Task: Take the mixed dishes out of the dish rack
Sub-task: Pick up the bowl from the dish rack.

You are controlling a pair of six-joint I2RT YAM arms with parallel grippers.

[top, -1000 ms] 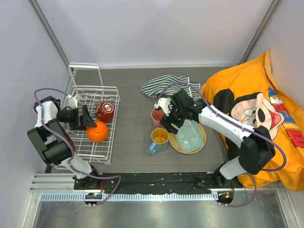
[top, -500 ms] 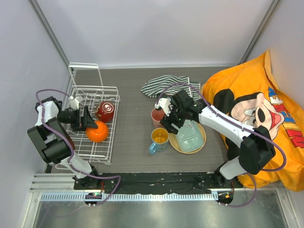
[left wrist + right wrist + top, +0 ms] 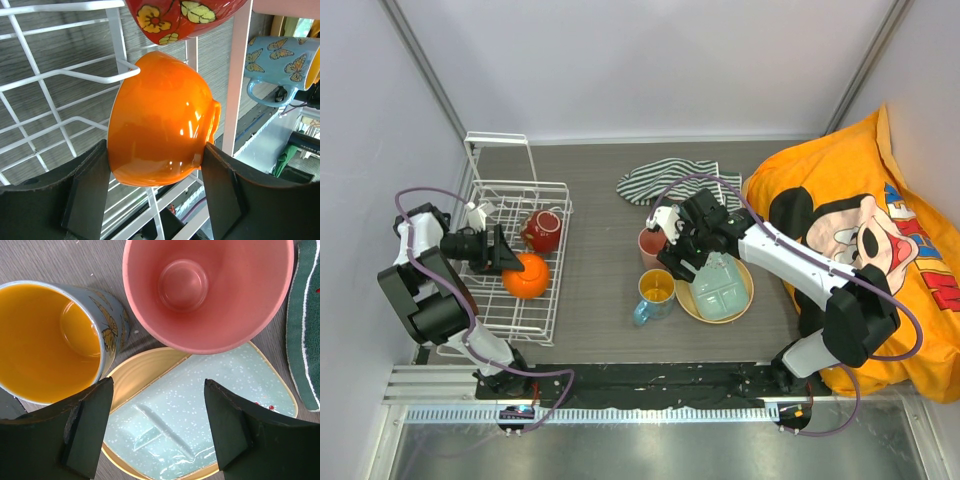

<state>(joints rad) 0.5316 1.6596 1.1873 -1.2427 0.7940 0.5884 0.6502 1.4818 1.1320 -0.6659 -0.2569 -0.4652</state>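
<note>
Top external: orange bowl (image 3: 525, 278) mouth-down

Plain pale walls (image 3: 650, 60) with grey metal corner posts (image 3: 426, 75) enclose a dark grey wood-grain table (image 3: 598, 180). Bright orange cartoon-print fabric (image 3: 880, 230) is heaped at right. A brushed-metal ledge (image 3: 650, 452) runs along the front.

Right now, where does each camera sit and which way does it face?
Top external: above, behind the bases, looking down on the table; both arms show.
Left wrist: on left hand, facing orange bowl in dish rack; both fingers show.
Right wrist: on right hand, looking down at pink cup; both fingers show.
Both wrist views share the butterfly mug.
</note>
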